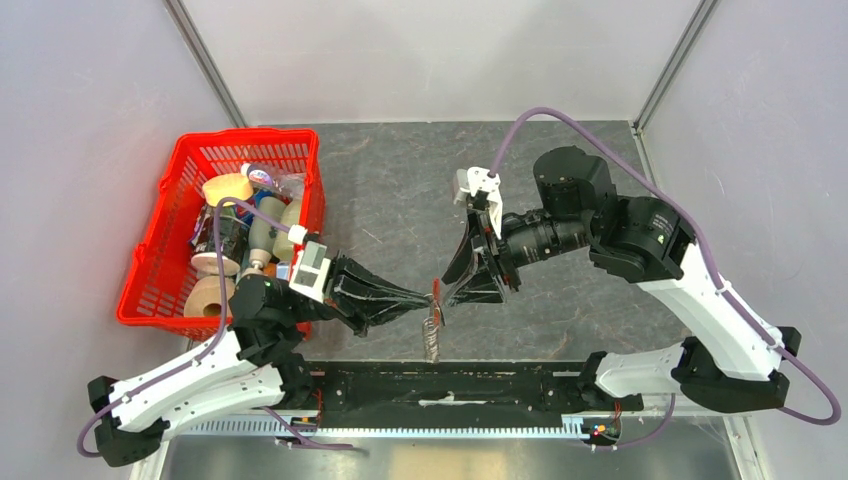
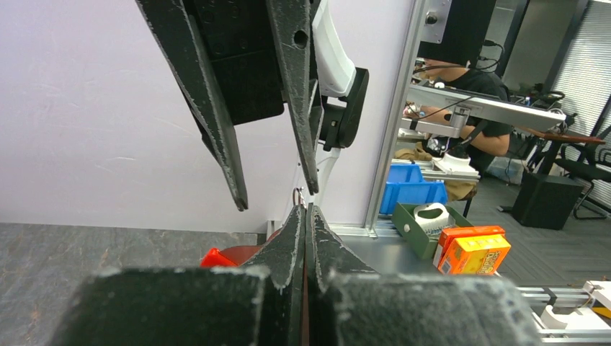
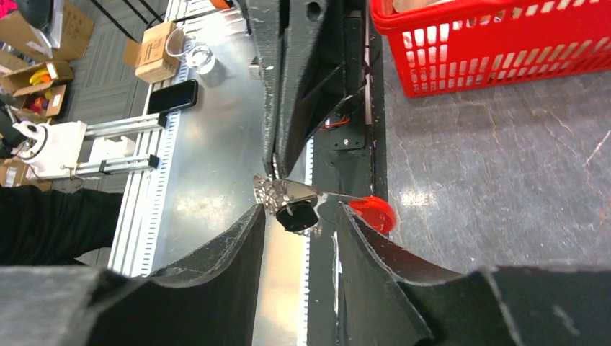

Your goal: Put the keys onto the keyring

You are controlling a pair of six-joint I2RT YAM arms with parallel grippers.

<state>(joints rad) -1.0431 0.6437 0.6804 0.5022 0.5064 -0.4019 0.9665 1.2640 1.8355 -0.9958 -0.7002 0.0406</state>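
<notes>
My left gripper (image 1: 426,301) is shut on the keyring (image 1: 432,335), which hangs below its tips over the table's near edge. In the left wrist view its fingers (image 2: 292,245) are pressed together, with a thin metal loop (image 2: 297,193) poking out at the tip and the red strip (image 2: 225,256) below. In the right wrist view my right gripper (image 3: 299,213) is open. The black fob of the keys (image 3: 297,215) with its silver metal (image 3: 277,191) hangs between the fingertips, just under the left gripper's shut tips (image 3: 274,167). The red strip (image 3: 373,213) lies beside the right finger. I cannot tell how keys and ring are joined.
A red basket (image 1: 150,270) full of groceries stands at the left; its wall also shows in the right wrist view (image 3: 490,43). A black rail (image 1: 450,385) runs along the near edge between the arm bases. The grey table (image 1: 400,180) stretches behind the grippers.
</notes>
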